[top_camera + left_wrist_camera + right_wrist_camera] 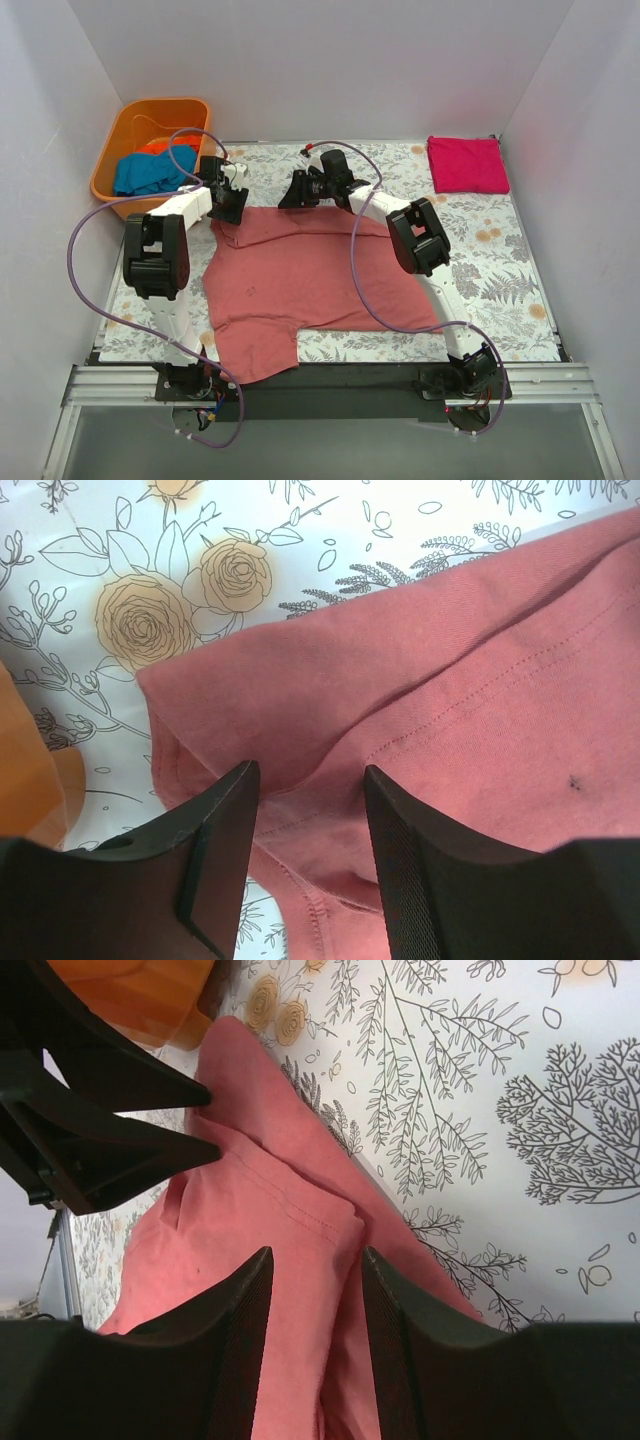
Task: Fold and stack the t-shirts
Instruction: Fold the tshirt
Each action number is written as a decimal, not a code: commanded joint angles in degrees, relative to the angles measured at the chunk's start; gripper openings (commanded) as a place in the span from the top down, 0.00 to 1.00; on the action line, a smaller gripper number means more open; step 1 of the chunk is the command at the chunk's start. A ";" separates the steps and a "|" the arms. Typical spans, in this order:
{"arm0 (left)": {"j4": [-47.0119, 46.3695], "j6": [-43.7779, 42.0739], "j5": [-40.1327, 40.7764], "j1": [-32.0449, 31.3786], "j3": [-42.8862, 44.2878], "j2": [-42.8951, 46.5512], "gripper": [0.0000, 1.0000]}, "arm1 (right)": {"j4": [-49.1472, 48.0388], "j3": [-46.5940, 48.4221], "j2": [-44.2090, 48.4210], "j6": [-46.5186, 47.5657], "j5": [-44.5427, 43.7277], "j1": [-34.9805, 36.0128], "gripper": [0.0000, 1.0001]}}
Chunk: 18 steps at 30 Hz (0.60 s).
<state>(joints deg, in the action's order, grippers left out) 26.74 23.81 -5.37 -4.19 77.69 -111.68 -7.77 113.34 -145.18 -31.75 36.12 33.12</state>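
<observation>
Both your left claw (305, 780) and right claw (315, 1258) sit part-open over the brick-red shirt's (300, 280) far edge, seemingly holding nothing, placed to pinch it for folding.

Four shirts in all: one red shirt (310, 285), one pink shirt (467, 165), one teal shirt (150, 173), one orange shirt (160, 148). One tub (108, 150), with two of those shirts in it; the other two lie on the one counter (500, 270). Two arms, left arm (160, 255) and right arm (420, 235). Each arm has two black fingers (225, 820), so four fingers altogether.
</observation>
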 commanded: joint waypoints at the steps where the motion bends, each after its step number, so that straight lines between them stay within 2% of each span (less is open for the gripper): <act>1: -0.11 -0.61 -0.87 0.41 1.76 0.41 0.55 | -2.95 -0.22 -0.89 -0.86 0.89 0.45 0.53; 12: 0.24 -1.22 -2.10 0.58 1.24 0.85 0.58 | -2.95 -1.72 -1.77 -3.85 0.27 1.42 0.53; 16: 0.42 -1.31 -2.81 0.58 1.15 1.02 0.60 | -2.95 -1.72 -1.86 -3.94 -0.52 1.68 0.58; 17: 0.42 -1.49 -3.07 0.67 1.15 1.02 0.61 | -2.95 -1.81 -1.86 -3.76 -0.61 1.68 0.64; 18: 0.42 -1.40 -3.25 0.67 1.15 1.02 0.67 | -2.95 -1.89 -1.68 -3.67 -0.52 1.68 0.68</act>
<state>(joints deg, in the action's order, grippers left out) 26.81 23.24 -7.03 -3.86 77.73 -112.14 -8.93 111.63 -146.56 -35.20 35.92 34.35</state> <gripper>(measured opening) 0.379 0.374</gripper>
